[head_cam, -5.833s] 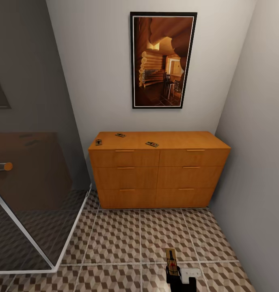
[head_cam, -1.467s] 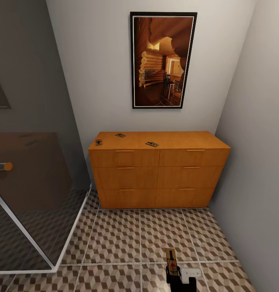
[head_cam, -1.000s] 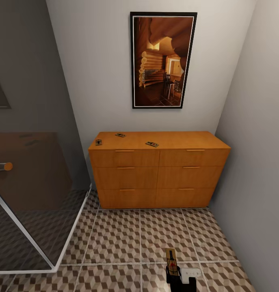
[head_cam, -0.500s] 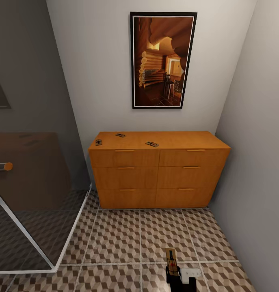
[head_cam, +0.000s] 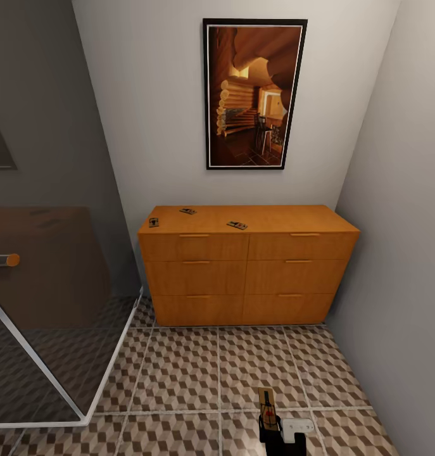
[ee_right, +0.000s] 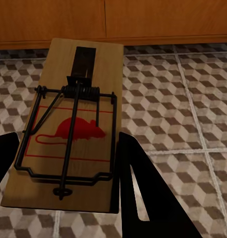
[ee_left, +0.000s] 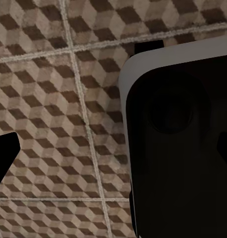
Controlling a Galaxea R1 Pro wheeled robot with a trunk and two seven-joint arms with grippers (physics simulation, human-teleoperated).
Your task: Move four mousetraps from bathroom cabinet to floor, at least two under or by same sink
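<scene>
Cabinet [head_cam: 249, 266] top: 3 mousetraps [head_cam: 237, 225]; right tool [ee_right: 64, 198] grips 4th [ee_right: 74, 124].

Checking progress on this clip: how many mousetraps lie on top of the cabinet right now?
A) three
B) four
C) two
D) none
A: the head view shows three mousetraps on the cabinet top, at and, while a fourth mousetrap is held in the right tool above the bathroom floor.
</scene>
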